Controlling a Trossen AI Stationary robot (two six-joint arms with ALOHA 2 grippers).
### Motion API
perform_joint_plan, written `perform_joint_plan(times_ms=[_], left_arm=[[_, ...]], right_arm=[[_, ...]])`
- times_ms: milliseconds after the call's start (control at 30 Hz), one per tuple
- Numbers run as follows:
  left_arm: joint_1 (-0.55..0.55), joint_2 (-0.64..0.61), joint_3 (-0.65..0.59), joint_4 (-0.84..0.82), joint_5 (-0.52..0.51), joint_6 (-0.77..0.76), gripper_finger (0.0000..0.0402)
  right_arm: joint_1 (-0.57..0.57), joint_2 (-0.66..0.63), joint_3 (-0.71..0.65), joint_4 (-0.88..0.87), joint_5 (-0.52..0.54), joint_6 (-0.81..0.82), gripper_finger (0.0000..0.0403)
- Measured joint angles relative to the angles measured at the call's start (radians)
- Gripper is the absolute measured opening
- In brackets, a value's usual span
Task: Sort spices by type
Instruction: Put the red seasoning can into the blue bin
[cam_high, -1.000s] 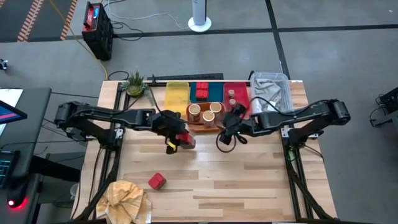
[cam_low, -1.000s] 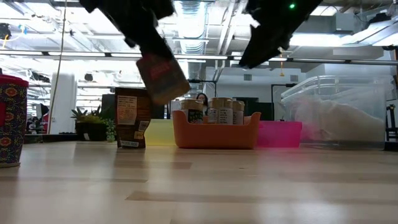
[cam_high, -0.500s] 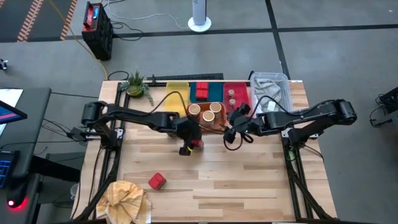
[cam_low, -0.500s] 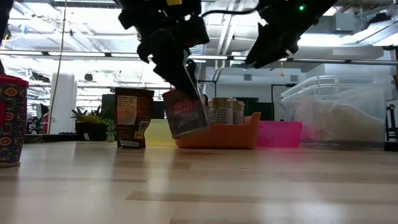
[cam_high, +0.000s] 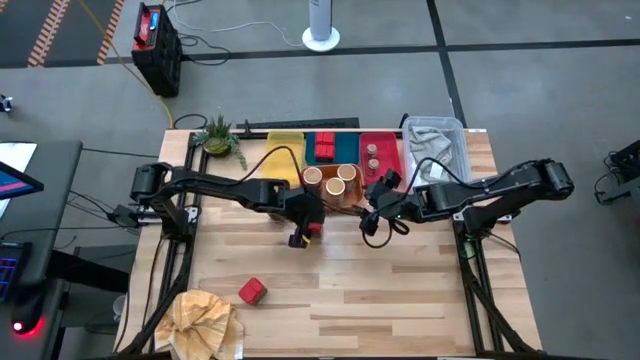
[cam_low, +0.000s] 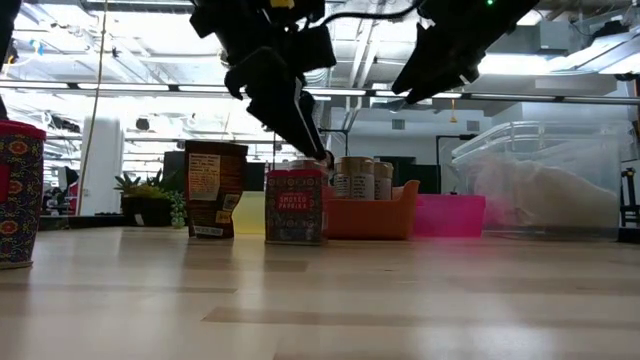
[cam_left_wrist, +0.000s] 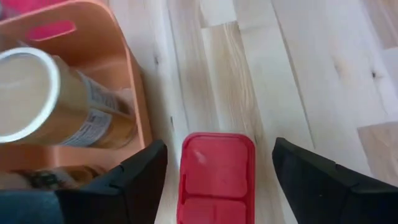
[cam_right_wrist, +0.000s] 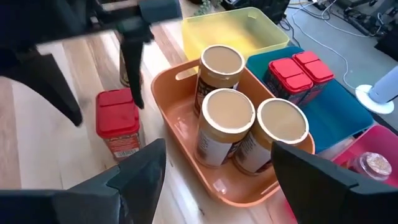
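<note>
A red boxy spice tin (cam_low: 295, 206) stands upright on its base on the table, just left of the orange tray (cam_low: 398, 214). My left gripper (cam_left_wrist: 219, 148) hangs over the tin, open, one finger on each side of its red lid (cam_left_wrist: 217, 180) with bare table showing in both gaps. Three tan round jars (cam_right_wrist: 227, 127) stand in the orange tray. My right gripper (cam_right_wrist: 217, 151) is open above the tray's near right side (cam_high: 372, 210). Two more red tins (cam_right_wrist: 298, 74) sit in the blue tray (cam_high: 324, 148).
Another red tin (cam_high: 251, 291) lies near the front left, beside a tan cloth (cam_high: 205, 318). A yellow tray (cam_high: 284, 150), a pink tray with small shakers (cam_high: 378, 152) and a clear bin (cam_high: 437, 148) line the far edge. A dark brown box (cam_low: 214, 188) stands left of the tin.
My left gripper has carried the tilted red tin toward the orange tray and down. It has set the tin upright on the table and let go of it. The right gripper has stayed over the tray.
</note>
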Motion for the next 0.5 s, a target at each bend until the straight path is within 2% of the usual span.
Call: perform_joint_plan(times_ms=[133, 267, 400, 500], left_arm=[[-0.014, -0.078, 0.000, -0.054, -0.014, -0.004, 0.0280], [-0.054, -0.177, -0.020, -0.088, -0.107, -0.034, 0.0281], [-0.109, -0.294, -0.120, -0.047, -0.218, -0.073, 0.0281], [-0.146, -0.377, -0.222, 0.018, -0.237, -0.142, 0.0281]], right_arm=[[0.000, 0.000, 0.000, -0.001, 0.000, 0.001, 0.0317], [-0.009, 0.000, 0.000, 0.047, 0.000, 0.001, 0.0317], [-0.013, 0.047, 0.002, 0.148, -0.006, -0.030, 0.0317], [-0.012, 0.120, 0.002, 0.272, -0.066, -0.111, 0.0317]])
